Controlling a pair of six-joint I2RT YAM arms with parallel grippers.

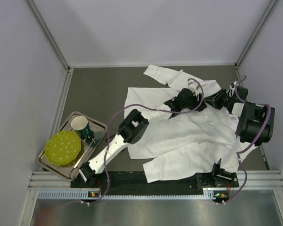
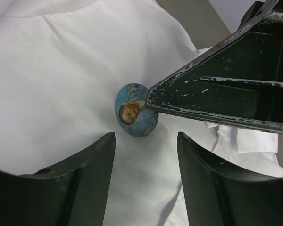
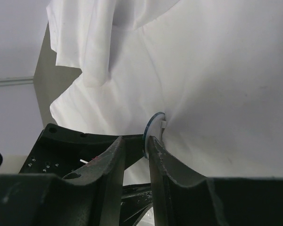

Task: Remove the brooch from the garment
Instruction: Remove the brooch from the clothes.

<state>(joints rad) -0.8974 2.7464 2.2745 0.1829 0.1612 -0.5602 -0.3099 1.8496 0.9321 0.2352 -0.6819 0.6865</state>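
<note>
The garment (image 1: 188,136) is a big white shirt spread over the grey table. The brooch (image 2: 132,113) is a round blue disc with an orange figure, pinned to the cloth. My right gripper (image 3: 136,141) has its jaws nearly closed around the brooch's (image 3: 152,126) lower edge, one finger on the face and one behind. In the left wrist view that finger (image 2: 217,99) overlaps the brooch's right side. My left gripper (image 2: 146,155) is open, just below the brooch over the cloth. In the top view both grippers, left (image 1: 193,101) and right (image 1: 210,100), meet over the shirt's upper part; the brooch is hidden there.
A metal tray (image 1: 101,125) at the left holds a green plate (image 1: 62,147) and a dark green cup with a white inside (image 1: 79,124). The shirt (image 2: 61,84) has loose folds and a collar near the grippers. White walls close in on three sides.
</note>
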